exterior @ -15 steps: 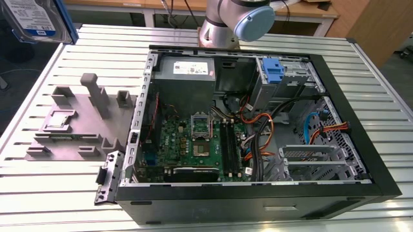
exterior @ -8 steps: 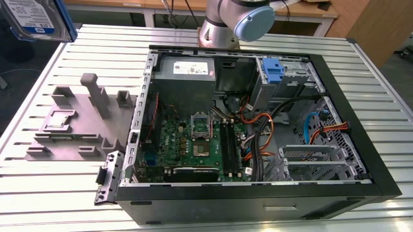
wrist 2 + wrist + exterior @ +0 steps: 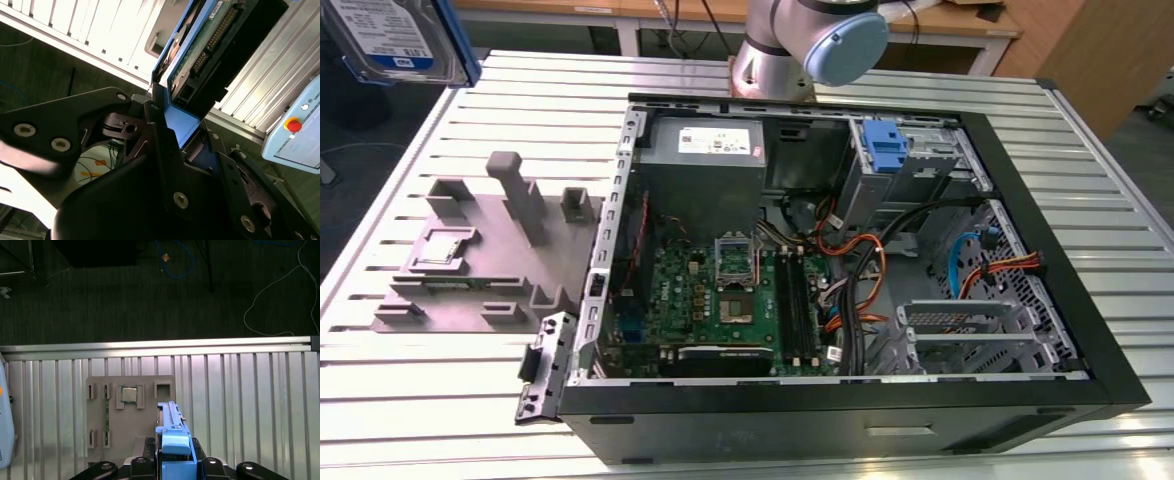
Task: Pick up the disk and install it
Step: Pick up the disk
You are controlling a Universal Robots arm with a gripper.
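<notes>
1. Disk (image 3: 400, 40) sits clamped in the gripper (image 3: 172, 452), whose jaws are closed narrow on its blue carrier; in both wrist views we see black fingers (image 3: 157, 130) pressing either side of it.
2. We find the disk at eleven o'clock in the exterior view, cut by the frame edge, label facing the camera, well apart from the case (image 3: 854, 425).
3. In the first wrist view, we see it edge-on, hanging over the grey fixture (image 3: 100, 430) without touching it.
4. That fixture lies on the slatted table (image 3: 454, 400), at nine o'clock from the case in the exterior view, and carries a square chip (image 3: 128, 394) in one pocket.
5. We see the case open, with the board (image 3: 720, 290) at its middle and the power supply (image 3: 707, 145) at twelve o'clock of the board.
6. A blue bracket (image 3: 886, 150) stands in the drive bay at one o'clock inside the case.
7. The arm's base (image 3: 814, 45) rises at twelve o'clock, just beyond the case.
8. A pendant with a red button (image 3: 294, 125) shows in the second wrist view.
</notes>
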